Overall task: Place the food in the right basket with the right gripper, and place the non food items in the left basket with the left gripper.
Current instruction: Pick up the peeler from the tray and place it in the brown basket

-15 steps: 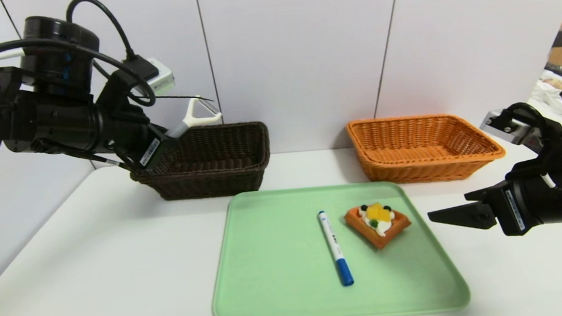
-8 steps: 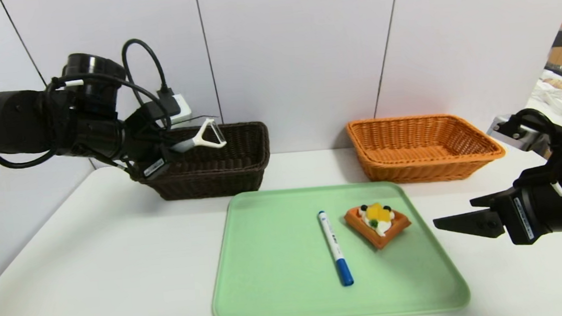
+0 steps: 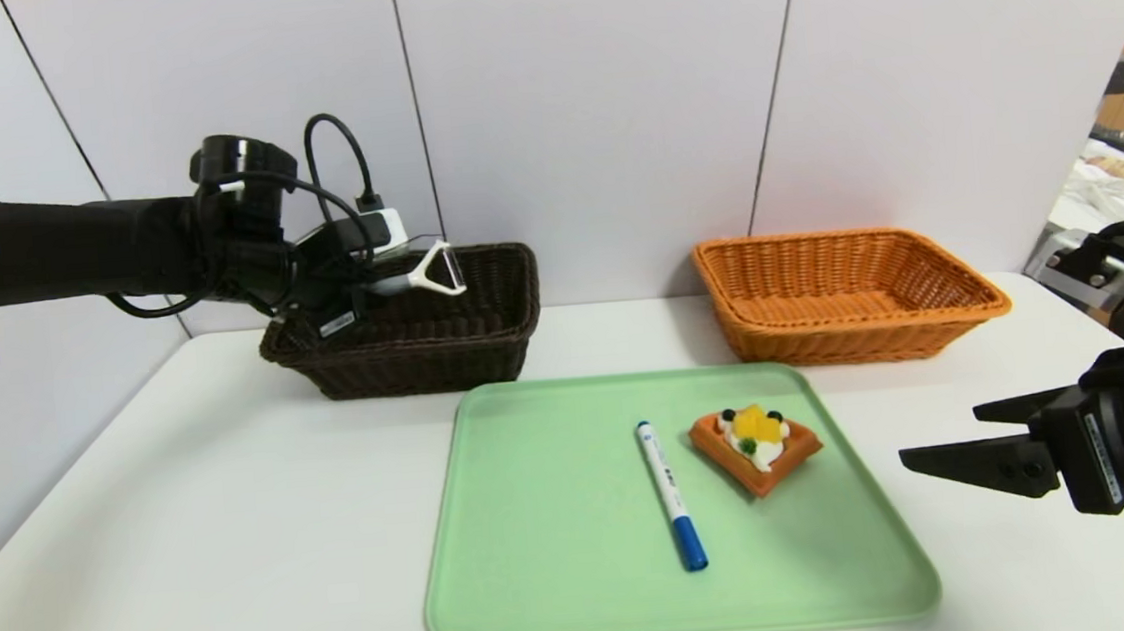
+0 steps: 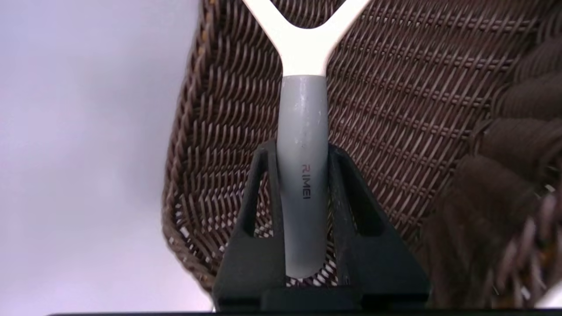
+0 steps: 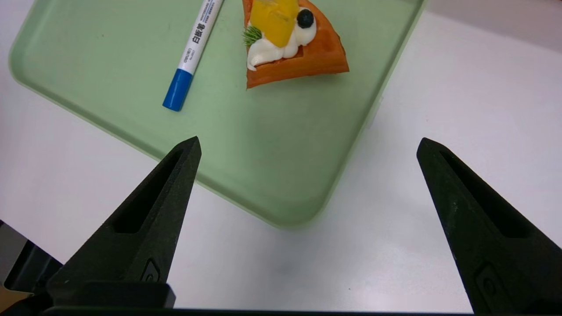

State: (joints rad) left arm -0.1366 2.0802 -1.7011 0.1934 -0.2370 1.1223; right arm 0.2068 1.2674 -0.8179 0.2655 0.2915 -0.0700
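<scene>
My left gripper point(image 3: 370, 292) point(image 4: 302, 149) is shut on the grey handle of the white Y-shaped peeler point(image 3: 430, 274) point(image 4: 303, 109), holding it over the left end of the dark brown left basket point(image 3: 425, 358) point(image 4: 395, 109), head pointing right. The waffle toy with cream and fruit point(image 3: 755, 449) point(image 5: 307, 52) lies on the green tray point(image 3: 558, 516) point(image 5: 272, 153). Left of it lies the white marker with a blue cap point(image 3: 671, 495) point(image 5: 193, 48). My right gripper point(image 3: 941, 434) point(image 5: 308, 141) hovers open, off the tray's right edge, holding nothing. The orange right basket point(image 3: 844, 333) stands behind the tray, with nothing showing inside.
Both baskets stand against the back wall panels, with a gap of bare white table point(image 3: 236, 502) between them. The tray sits in the middle near the front edge. A room opening with shelves shows at the far right.
My left arm has reached forward and lowered, carrying the peeler down over the dark basket. My right gripper has drawn back to the right, away from the tray.
</scene>
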